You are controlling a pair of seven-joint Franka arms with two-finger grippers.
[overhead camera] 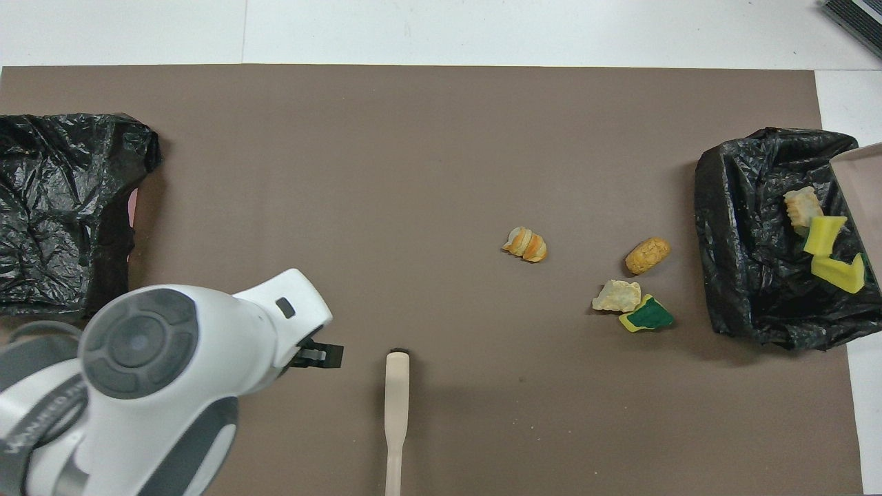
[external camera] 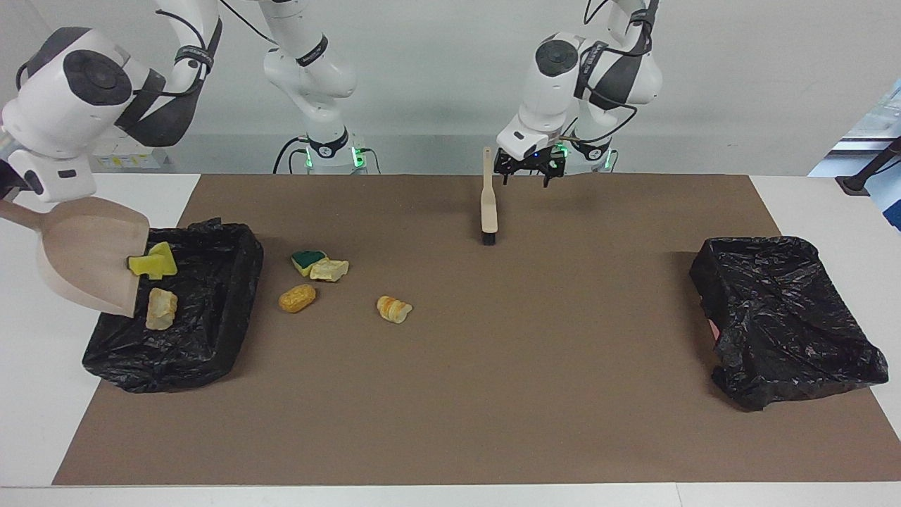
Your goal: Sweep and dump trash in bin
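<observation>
My right gripper (external camera: 10, 189), at the view's edge, is shut on the handle of the beige dustpan (external camera: 81, 250), tilted steeply over the black-lined bin (external camera: 211, 331). Two yellow sponge bits (external camera: 153, 262) are at the pan's lip over the bin. A pale chunk (external camera: 161, 308) lies in the bin. On the mat beside the bin lie a green-and-yellow sponge (external camera: 307, 260), a pale chunk (external camera: 329, 270), an orange-brown lump (external camera: 296, 298) and a striped bread lump (external camera: 393, 309). The brush (external camera: 488, 201) lies flat on the mat, held by nothing. My left gripper (external camera: 526, 176) is open beside its handle.
A second black-bagged bin (external camera: 781, 317) sits at the left arm's end of the brown mat (external camera: 535, 366). In the overhead view the left arm's wrist (overhead camera: 172, 372) covers the near part of the mat beside the brush (overhead camera: 396, 406).
</observation>
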